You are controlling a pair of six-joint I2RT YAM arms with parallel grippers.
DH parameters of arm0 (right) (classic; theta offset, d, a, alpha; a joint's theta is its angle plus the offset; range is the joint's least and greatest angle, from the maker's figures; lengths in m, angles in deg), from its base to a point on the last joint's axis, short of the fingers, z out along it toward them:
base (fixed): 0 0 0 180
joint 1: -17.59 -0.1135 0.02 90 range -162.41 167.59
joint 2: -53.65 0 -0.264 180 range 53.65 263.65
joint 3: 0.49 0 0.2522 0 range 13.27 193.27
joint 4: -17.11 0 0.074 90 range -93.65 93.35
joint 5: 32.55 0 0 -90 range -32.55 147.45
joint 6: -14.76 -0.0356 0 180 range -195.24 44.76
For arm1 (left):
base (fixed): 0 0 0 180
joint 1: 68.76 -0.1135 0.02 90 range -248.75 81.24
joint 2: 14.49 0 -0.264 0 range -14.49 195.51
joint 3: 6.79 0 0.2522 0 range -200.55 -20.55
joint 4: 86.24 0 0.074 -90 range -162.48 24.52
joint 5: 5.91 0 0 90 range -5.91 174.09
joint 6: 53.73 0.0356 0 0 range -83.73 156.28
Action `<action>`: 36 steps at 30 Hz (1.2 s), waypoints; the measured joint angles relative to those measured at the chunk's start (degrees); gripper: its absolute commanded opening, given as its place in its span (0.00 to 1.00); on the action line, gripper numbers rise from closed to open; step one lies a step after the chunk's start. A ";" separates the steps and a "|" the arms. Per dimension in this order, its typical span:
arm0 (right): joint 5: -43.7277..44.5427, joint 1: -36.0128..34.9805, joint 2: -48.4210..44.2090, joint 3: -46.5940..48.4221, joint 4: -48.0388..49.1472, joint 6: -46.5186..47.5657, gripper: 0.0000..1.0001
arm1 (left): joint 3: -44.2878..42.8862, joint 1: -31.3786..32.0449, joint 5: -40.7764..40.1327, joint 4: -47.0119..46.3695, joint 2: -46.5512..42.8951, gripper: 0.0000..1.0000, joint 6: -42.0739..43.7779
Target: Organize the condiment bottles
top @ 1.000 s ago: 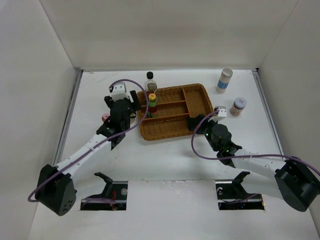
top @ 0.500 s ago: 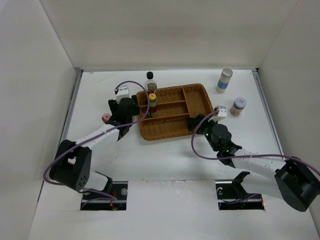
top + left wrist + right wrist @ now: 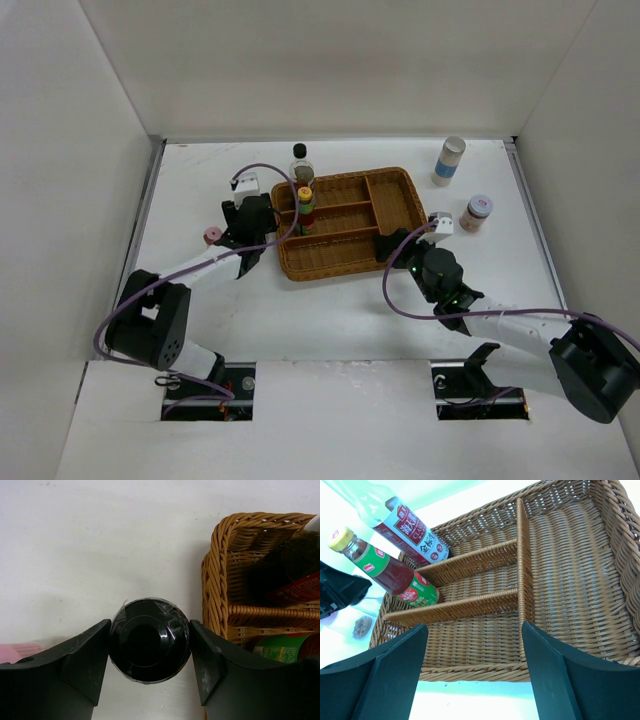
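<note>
My left gripper [image 3: 250, 222] stands just left of the brown wicker tray [image 3: 390, 200], shut on the dark shaker [image 3: 150, 639], seen top-down between the fingers [image 3: 80, 655]. The shaker is hidden under the gripper in the top view. The pink-lidded jar [image 3: 211, 236] stands on the table left of it. The tall clear black-capped bottle [image 3: 301, 165] and the yellow-capped red bottle [image 3: 304, 208] stand in the tray's left compartments. The white bottle with the blue label [image 3: 449, 160] and the purple-lidded jar [image 3: 477, 212] stand right of the tray. My right gripper [image 3: 392, 245] is open and empty at the tray's front right edge.
The tray's wall [image 3: 215, 565] is close to the right of the shaker. White walls enclose the table on three sides. The tray's right compartments [image 3: 560, 555] hold nothing.
The left arm's elbow has moved back and to the right while its gripper stayed beside the tray's left wall. The right arm and the bottles have not moved.
</note>
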 measured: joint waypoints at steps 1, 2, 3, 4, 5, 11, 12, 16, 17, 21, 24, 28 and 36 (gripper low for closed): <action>0.00 0.00 0.00 0.00 0.00 0.00 0.82 | 0.04 0.02 -0.02 0.37 -0.57 0.36 0.00; 0.00 0.00 0.00 0.00 0.02 -0.02 0.82 | 0.15 0.04 -0.02 0.90 -1.46 0.36 0.00; 0.00 0.00 0.00 0.00 0.00 -0.02 0.83 | 0.48 0.11 -0.07 1.44 -3.28 0.36 0.02; 0.00 0.00 0.02 0.00 0.00 -0.02 0.83 | 0.87 0.20 -0.20 1.84 -5.31 0.36 0.02; 0.00 0.00 0.02 0.00 0.00 0.00 0.83 | 1.36 0.44 -0.50 2.34 -8.02 0.36 0.04; 0.00 0.07 0.02 0.00 0.00 -0.20 0.80 | 1.92 3.87 -2.12 4.61 -24.00 0.36 0.02; 0.00 0.15 0.02 0.00 0.02 -0.24 0.79 | 1.92 5.18 -2.27 5.55 -26.16 0.36 0.02; 0.90 1.40 -0.35 -0.35 0.04 -0.66 0.78 | 1.90 10.97 -2.45 12.57 -32.61 0.36 0.00; 1.20 1.81 -0.44 -0.50 0.09 -0.90 0.78 | 1.90 12.28 -2.45 14.60 -33.70 0.36 -0.02; 2.12 3.10 -0.96 -1.27 0.09 -1.60 0.79 | 1.84 17.49 -2.73 22.29 -36.54 0.35 -0.48; 2.54 4.24 -1.36 -1.77 0.07 -2.25 0.80 | 0.83 21.75 -3.02 24.44 -35.19 0.35 -0.94; 2.95 6.36 -2.73 -2.60 -0.28 -3.06 0.81 | -2.93 28.00 -2.62 21.53 -27.61 0.35 -0.76; 8.48 7.48 -9.94 -4.17 -2.89 -4.37 1.00 | -11.02 31.78 2.25 9.90 -9.46 0.34 0.52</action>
